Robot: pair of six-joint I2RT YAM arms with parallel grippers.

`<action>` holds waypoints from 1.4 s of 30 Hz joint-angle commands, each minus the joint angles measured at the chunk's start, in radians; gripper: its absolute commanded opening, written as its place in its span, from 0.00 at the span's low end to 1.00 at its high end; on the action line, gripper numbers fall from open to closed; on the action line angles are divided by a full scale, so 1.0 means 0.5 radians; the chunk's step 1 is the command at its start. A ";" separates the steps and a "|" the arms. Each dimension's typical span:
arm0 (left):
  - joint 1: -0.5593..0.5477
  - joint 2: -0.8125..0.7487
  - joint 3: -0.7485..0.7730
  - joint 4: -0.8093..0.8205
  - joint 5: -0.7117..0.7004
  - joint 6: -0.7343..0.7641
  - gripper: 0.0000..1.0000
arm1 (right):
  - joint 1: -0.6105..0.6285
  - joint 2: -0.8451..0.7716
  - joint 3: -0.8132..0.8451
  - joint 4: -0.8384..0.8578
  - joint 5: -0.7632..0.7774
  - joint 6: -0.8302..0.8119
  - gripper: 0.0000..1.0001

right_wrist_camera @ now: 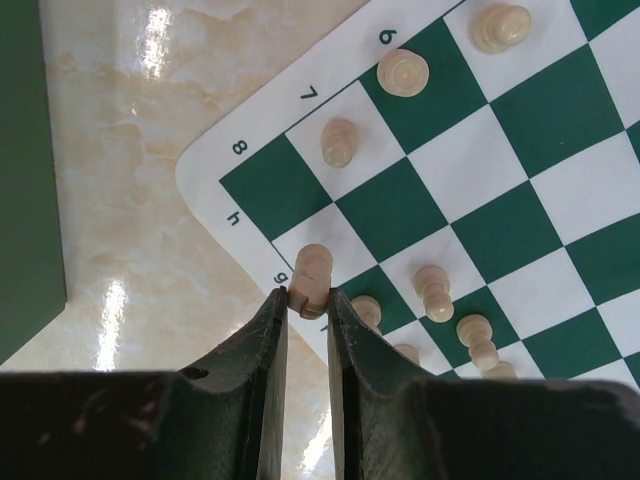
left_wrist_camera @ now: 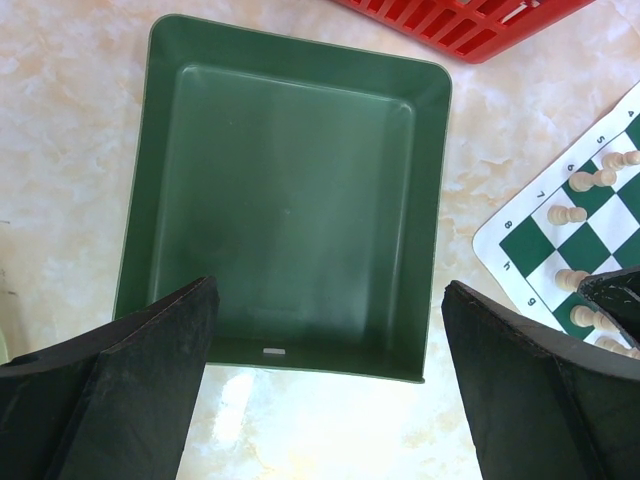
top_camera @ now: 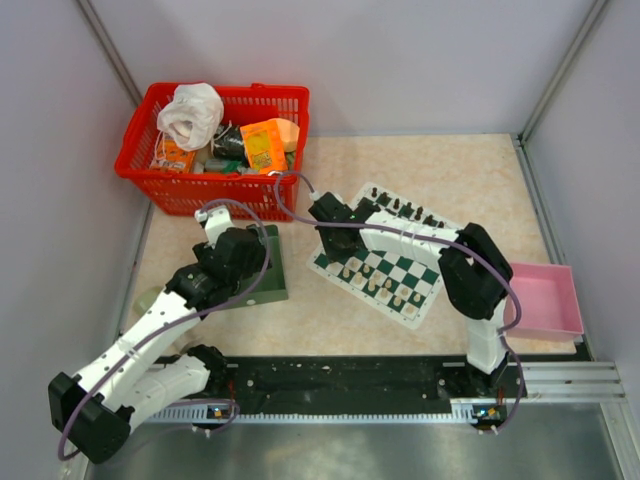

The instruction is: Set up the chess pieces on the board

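The board (top_camera: 421,316) lies right of centre, a green and white checked mat. Black chess pieces (top_camera: 405,210) stand along its far edge and cream-white ones (top_camera: 372,278) on its near rows. My right gripper (right_wrist_camera: 308,298) is shut on a cream-white piece (right_wrist_camera: 313,270), holding it over the board's (right_wrist_camera: 460,150) corner by the letters g and h. Other white pieces (right_wrist_camera: 340,142) stand on nearby squares. My left gripper (left_wrist_camera: 330,295) hangs open over the near edge of the green tray (left_wrist_camera: 290,190), with nothing between its fingers.
A red basket (top_camera: 215,140) full of odds and ends stands at the back left. A pink tray (top_camera: 545,300) sits at the right edge. The green tray (top_camera: 275,270) lies just left of the board, and its edge (right_wrist_camera: 25,180) is close to my right gripper.
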 commanded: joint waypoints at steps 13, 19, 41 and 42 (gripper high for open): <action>0.010 0.004 -0.010 0.037 -0.026 -0.019 0.99 | 0.027 0.064 -0.051 0.086 0.024 0.024 0.19; 0.010 0.016 -0.001 0.043 -0.026 -0.010 0.99 | 0.027 0.039 -0.008 0.086 -0.009 0.008 0.29; 0.016 -0.027 -0.007 0.019 -0.051 -0.007 0.99 | -0.126 0.030 0.275 0.061 0.110 -0.022 0.43; 0.016 -0.030 -0.007 0.019 -0.054 -0.010 0.99 | -0.138 0.030 0.281 0.073 0.116 -0.022 0.43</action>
